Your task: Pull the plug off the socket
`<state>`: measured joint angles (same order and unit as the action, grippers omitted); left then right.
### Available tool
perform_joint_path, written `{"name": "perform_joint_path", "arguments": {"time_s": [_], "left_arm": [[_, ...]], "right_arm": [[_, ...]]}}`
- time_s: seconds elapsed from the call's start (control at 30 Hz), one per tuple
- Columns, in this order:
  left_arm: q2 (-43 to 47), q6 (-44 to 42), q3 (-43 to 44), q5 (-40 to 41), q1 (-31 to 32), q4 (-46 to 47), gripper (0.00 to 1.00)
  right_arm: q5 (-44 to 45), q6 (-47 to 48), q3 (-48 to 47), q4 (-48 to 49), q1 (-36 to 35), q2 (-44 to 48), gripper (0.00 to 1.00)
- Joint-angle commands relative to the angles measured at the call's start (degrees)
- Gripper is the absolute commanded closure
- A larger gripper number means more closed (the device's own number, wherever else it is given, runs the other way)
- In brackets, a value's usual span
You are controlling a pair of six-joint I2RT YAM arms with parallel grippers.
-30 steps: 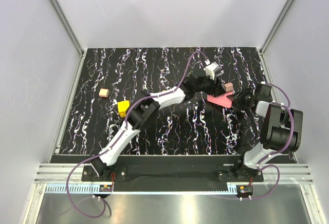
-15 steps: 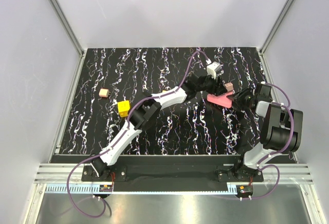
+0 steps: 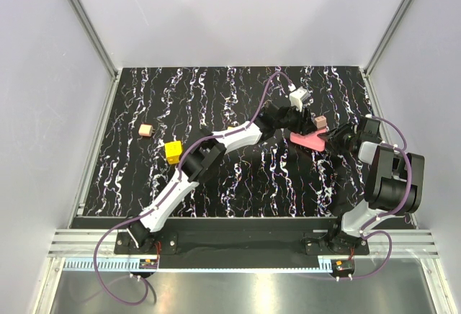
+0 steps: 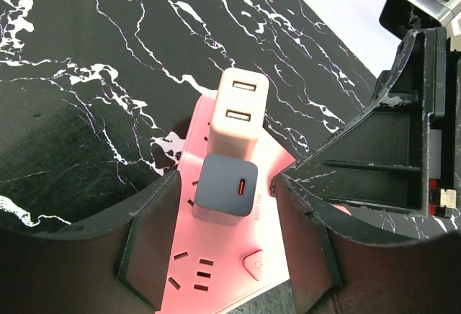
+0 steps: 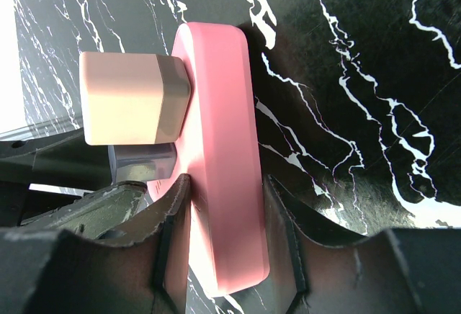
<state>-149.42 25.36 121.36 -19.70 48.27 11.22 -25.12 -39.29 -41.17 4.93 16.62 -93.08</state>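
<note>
A pink socket strip [image 3: 308,141] lies near the right side of the black marbled table. A beige plug [image 4: 238,111] and a grey-blue plug [image 4: 225,188] stand in it side by side. My left gripper [image 4: 227,238] is open, its jaws on either side of the grey-blue plug without touching it; it also shows in the top view [image 3: 289,124]. My right gripper [image 5: 223,245] is shut on the strip's end [image 5: 220,163], holding it on edge; it also shows in the top view [image 3: 333,140]. The beige plug [image 5: 130,98] and the grey-blue plug [image 5: 140,163] stick out sideways there.
A yellow block [image 3: 173,152] and a small tan block [image 3: 146,129] lie on the left half of the table. The left arm stretches diagonally across the middle. White walls with metal posts close in the back and sides.
My left arm has swung slightly towards the far side, and its gripper has settled over the strip. The right arm and strip have stayed in place.
</note>
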Motion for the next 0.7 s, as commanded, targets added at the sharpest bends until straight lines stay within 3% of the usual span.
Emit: {"name": "perform_joint_path", "arguments": {"time_s": [0.0,0.17,0.33,0.5,0.57,0.67], "left_arm": [[1.15,0.39,0.63,-0.51,0.16,1.43,0.43],[0.45,1.00,1.60,-1.04,0.16,1.52,0.51],[0.54,1.00,1.34,-2.00,0.16,2.66,0.73],[2.47,-0.83,-1.21,-2.36,0.16,5.56,0.88],[3.35,-1.54,-3.31,-2.36,0.16,6.87,1.00],[4.93,-1.81,-6.12,-3.32,0.24,11.88,1.00]], "right_arm": [[6.67,4.31,2.67,-9.59,-0.89,-2.11,1.00],[6.67,4.31,2.67,-9.50,-0.89,-2.11,1.00],[6.67,4.22,2.76,-9.59,-0.89,-2.11,1.00],[6.76,4.22,2.76,-9.41,-0.89,-2.02,1.00],[6.84,4.31,2.93,-9.50,-0.89,-1.84,1.00],[6.93,4.22,2.94,-9.41,-0.89,-1.84,1.00]]}}
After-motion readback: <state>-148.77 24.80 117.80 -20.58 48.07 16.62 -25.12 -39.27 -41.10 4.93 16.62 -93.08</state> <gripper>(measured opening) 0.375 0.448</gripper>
